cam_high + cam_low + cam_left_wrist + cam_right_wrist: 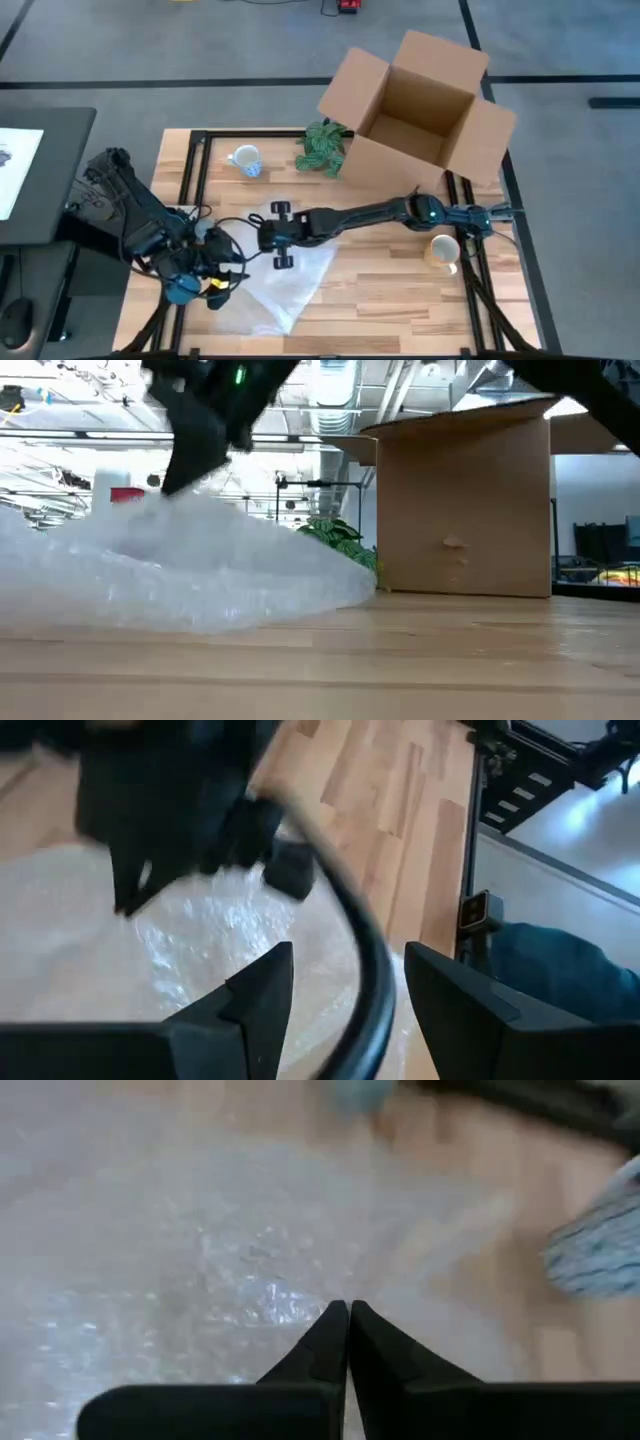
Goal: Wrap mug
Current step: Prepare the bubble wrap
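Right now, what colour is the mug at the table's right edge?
The mug looks pale yellow or cream; the high view shows it best.

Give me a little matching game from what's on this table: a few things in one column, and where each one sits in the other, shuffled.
Things:
1. white mug
2. plant
3. tan mug
4. bubble wrap

Places:
A. beside the open box
B. near the table's right edge
C. spread below the two grippers
D. far side, left of the plant

Pairs: 1-D, 2-A, 3-B, 4-C
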You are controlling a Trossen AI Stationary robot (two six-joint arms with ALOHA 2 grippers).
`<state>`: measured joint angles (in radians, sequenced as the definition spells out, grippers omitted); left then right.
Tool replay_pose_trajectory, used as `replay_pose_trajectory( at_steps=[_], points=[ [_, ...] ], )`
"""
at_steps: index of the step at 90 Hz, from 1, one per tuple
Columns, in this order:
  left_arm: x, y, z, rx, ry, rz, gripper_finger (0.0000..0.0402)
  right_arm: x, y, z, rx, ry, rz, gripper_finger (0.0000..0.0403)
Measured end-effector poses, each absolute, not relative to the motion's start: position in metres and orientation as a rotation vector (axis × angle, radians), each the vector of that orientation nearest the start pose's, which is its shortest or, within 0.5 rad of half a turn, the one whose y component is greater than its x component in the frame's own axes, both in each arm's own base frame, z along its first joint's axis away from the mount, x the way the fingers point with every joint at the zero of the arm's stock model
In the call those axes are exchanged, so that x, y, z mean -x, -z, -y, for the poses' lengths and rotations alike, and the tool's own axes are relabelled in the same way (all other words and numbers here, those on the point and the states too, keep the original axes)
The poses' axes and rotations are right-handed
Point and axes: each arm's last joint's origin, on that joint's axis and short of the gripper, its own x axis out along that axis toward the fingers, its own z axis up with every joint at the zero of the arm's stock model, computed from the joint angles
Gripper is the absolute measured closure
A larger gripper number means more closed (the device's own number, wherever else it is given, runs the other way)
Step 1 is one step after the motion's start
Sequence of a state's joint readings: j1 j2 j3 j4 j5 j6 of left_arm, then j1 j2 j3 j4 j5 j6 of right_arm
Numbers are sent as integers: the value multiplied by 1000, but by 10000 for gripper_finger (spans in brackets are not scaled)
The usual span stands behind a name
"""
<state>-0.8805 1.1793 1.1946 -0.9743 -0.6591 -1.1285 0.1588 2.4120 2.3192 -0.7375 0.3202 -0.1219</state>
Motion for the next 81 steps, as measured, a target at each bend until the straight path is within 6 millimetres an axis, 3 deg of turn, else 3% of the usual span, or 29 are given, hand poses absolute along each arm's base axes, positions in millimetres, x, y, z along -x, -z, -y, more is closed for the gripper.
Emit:
replay_pose_trajectory(
  at_steps=[13,45,71,81],
  points=[
    [-146,-338,159,419,-202,-646,229,-500,-284,-90,351,97,-835,403],
    [-138,-338,164,377,-199,-600,229,-416,-329,-159,444,67,-1030,403],
    [-139,-326,163,296,-218,-596,229,-358,-341,-190,401,140,-1202,403],
    [-139,-311,161,255,-250,-592,229,-344,-344,-210,380,35,-1198,403]
  ],
)
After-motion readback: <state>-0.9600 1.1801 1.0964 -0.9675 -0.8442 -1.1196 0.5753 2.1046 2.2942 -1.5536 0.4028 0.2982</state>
